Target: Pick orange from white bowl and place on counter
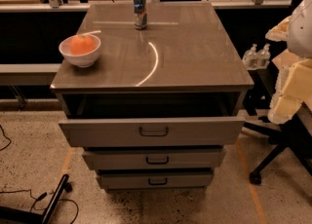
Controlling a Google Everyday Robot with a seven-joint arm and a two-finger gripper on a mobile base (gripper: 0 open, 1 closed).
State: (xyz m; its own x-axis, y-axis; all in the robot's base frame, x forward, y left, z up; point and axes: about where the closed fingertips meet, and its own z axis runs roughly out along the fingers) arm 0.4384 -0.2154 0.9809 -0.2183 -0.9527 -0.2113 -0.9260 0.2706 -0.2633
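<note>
Grey-brown and glossy, the counter (pixel 195 47) is viewed from its front. The orange (pixel 82 44) is seated in the bowl (pixel 80 60) at the counter's near left corner, well apart from a can (pixel 140 10) standing by the back edge. The gripper is partly caught in the view at the right edge, open and well to the right of the orange. A reach down into the bowl's mouth is judged to be needed.

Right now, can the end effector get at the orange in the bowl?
Probably yes: the orange sits uncovered in the white bowl, the drink can stands well apart. But the end effector is only partly in view, so I cannot confirm.
</note>
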